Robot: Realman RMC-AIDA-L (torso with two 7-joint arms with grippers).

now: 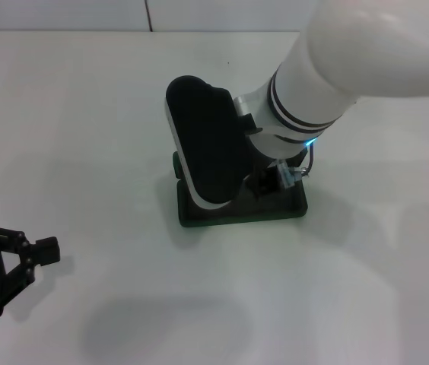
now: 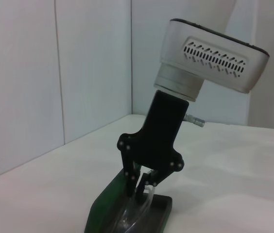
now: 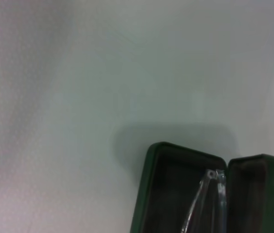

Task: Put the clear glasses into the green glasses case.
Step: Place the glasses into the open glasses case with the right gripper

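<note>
Over the desk's middle | our right gripper (image 2: 141,187) clamps the clear glasses (image 2: 136,209) directly above the green glasses case (image 2: 157,213), long axes aligned | left gripper (image 1: 43,251) (parked near the desk's front-left corner) stands apart, farther off.

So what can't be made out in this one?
- Head view: the right arm covers most of the green glasses case and the right gripper.
- Left wrist view: whether the clear glasses rest in the case or hang from the fingers.
- Right wrist view: the picture's edge cuts off the case and glasses.
- Left gripper: parked, partly out of frame.
</note>
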